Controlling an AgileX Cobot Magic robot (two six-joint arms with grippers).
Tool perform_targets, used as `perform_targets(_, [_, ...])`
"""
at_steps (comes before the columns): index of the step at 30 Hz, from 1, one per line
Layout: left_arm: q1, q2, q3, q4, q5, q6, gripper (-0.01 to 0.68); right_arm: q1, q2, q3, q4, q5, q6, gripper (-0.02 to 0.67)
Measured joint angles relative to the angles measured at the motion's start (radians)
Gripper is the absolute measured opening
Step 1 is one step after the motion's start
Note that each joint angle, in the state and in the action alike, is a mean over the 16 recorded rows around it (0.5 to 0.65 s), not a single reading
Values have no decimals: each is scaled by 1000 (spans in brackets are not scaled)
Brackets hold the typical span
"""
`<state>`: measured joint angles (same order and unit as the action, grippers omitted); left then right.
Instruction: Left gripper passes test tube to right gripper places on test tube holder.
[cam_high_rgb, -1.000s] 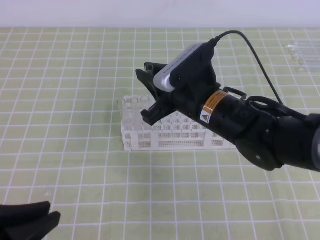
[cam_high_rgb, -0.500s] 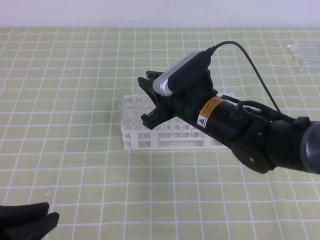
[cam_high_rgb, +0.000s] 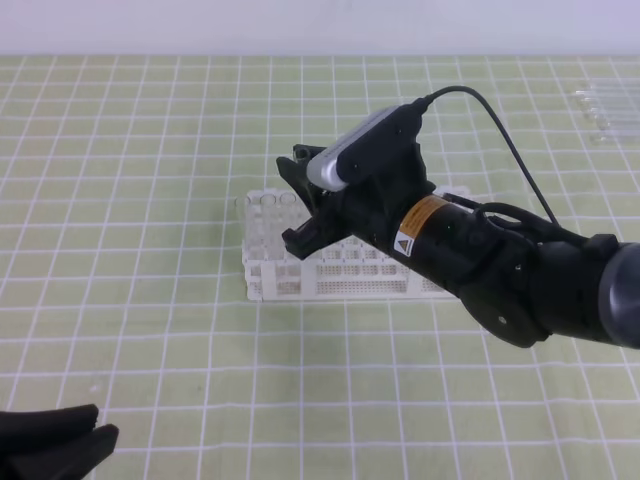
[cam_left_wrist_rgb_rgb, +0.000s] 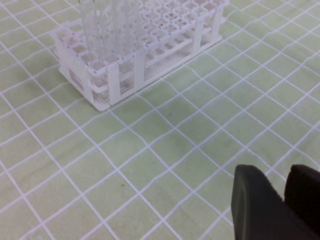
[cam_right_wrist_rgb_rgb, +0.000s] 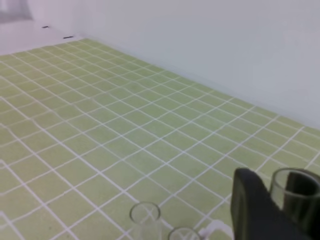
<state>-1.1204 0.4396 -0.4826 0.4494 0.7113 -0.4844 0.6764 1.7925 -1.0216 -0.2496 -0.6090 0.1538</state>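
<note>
Exterior high view: the desk (cam_high_rgb: 120, 330), covered by a green mat with a white grid, fills the scene up to a pale wall at the far edge. Reaching in from the right, the right gripper (cam_high_rgb: 297, 195) hangs over the left end of the test tube holder (cam_high_rgb: 330, 262), a white lattice rack near the middle of the desk. The right wrist view shows a test tube (cam_right_wrist_rgb_rgb: 295, 192) standing upright between the jaws, its open rim up, with one black finger (cam_right_wrist_rgb_rgb: 255, 210) against its left side; the jaws are closed on it. Other clear tubes (cam_high_rgb: 265, 215) stand in the holder's left end, and two of their rims (cam_right_wrist_rgb_rgb: 145, 214) appear below the gripper in the wrist view. At the near left corner sits the left gripper (cam_high_rgb: 60, 440), low and well apart from the holder; its jaws are nearly together with only a thin gap and hold nothing. More tubes (cam_high_rgb: 600, 105) lie at the far right edge.
</note>
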Motion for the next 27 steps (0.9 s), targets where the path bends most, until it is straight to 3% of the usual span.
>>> perform_targets(17, [-1,-1,0,-3,2,-1,13,0,-16,0,0,52,29,20])
perform_targets(27, [0,1,0,0,1,0,13,-15,-169,0,1,121,6,20])
